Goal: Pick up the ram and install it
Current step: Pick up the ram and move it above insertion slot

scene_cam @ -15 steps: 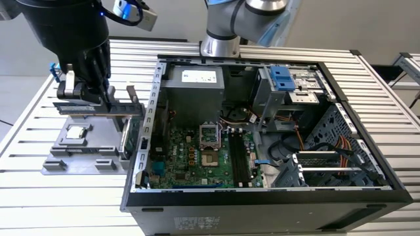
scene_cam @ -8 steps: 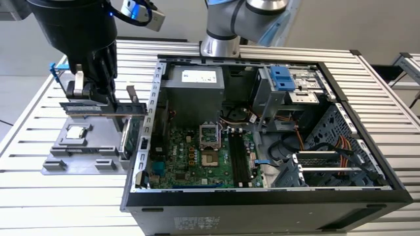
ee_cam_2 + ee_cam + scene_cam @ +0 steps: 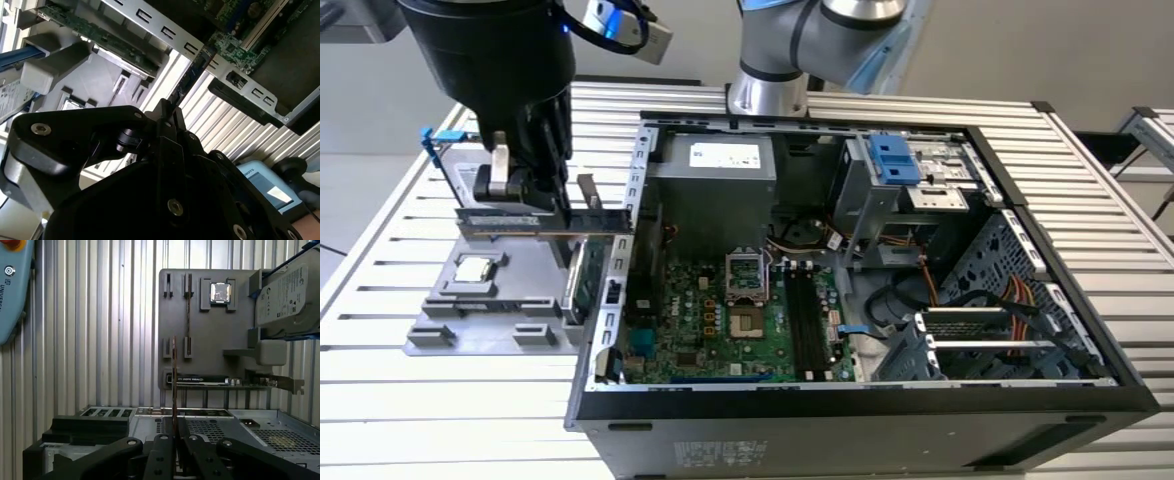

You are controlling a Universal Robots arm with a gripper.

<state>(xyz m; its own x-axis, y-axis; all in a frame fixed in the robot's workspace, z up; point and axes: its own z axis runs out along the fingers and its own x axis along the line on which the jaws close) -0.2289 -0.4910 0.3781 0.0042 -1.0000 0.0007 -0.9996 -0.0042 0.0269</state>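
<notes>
PSU (image 3: 715, 170) sticker: white w/ dark print, at 11 o'clock of the mobo (image 3: 720, 310) in exterior view; too small to read.
case (image 3: 854, 440) front wall: faint grey print block, at 6 o'clock of mobo; illegible.
ram (image 3: 520, 222) sticker: pale strip, no legible chars.
HDD (image 3: 287, 290) label, first wrist view: white, dense print; can't make out.
teach pendant (image 3: 12, 290): dark lettering + round symbol, cut by frame edge.

- A robotics lab test bench: a ribbed aluminium table (image 3: 440, 420) carries an open desktop computer case (image 3: 854, 440).
- At the exterior view's left, a grey fixture tray (image 3: 480, 335) holds loose computer parts.
- An industrial arm (image 3: 787, 40) rises at the far edge, its gripper (image 3: 523, 200) clamping the ram (image 3: 594, 222).
- A blue teach pendant (image 3: 12, 295) lies on the table.
</notes>
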